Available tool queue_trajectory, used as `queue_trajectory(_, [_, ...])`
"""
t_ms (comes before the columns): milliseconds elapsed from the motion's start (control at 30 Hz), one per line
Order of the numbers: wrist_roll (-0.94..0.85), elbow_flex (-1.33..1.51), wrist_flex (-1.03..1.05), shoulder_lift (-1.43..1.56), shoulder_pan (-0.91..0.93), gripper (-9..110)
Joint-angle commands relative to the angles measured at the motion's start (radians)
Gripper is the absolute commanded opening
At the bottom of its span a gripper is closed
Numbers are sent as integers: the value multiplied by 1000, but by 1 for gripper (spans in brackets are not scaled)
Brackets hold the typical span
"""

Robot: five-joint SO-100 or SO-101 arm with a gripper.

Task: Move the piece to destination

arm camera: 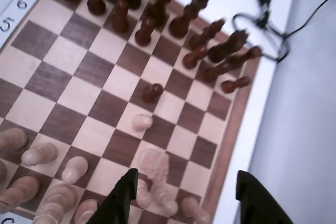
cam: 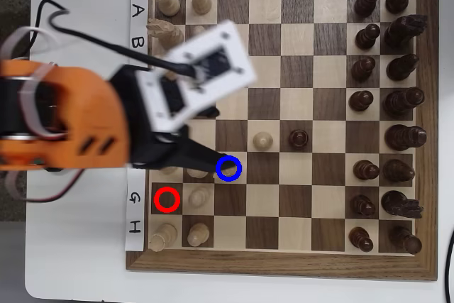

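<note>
In the wrist view the piece [arm camera: 154,163], a pale knight blurred by motion, stands on a light square just ahead of my left finger. My gripper [arm camera: 186,195] is open, its dark fingers wide apart, with nothing clamped between them. In the overhead view the destination [cam: 228,168] is the blue-ringed square. One dark fingertip [cam: 213,161] reaches its left rim. There the dark gripper partly hides the knight. The red-ringed dark square [cam: 167,199] is bare.
A pale pawn [arm camera: 142,123] and a dark pawn [arm camera: 152,92] stand advanced mid-board. Pale pieces [arm camera: 73,169] crowd the near rows and dark pieces [arm camera: 157,9] the far rows. The board's right edge [arm camera: 233,145] borders white table, and a black cable [arm camera: 273,35] lies beyond.
</note>
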Motion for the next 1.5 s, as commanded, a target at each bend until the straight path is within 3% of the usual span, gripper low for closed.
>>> queue_trajectory(0, [-31, -118, 15, 75, -12, 18])
queue_trajectory(433, [-152, -531, 35, 112, 163, 0])
queue_trajectory(600, [-287, -606, -6, 126, 364, 0])
queue_trajectory(800, [-397, -603, -43, 140, 750, 0])
queue_trajectory(1067, [-630, -310, -124, 222, 1154, 0])
queue_trajectory(1467, [-916, 301, -291, 410, 1371, 1])
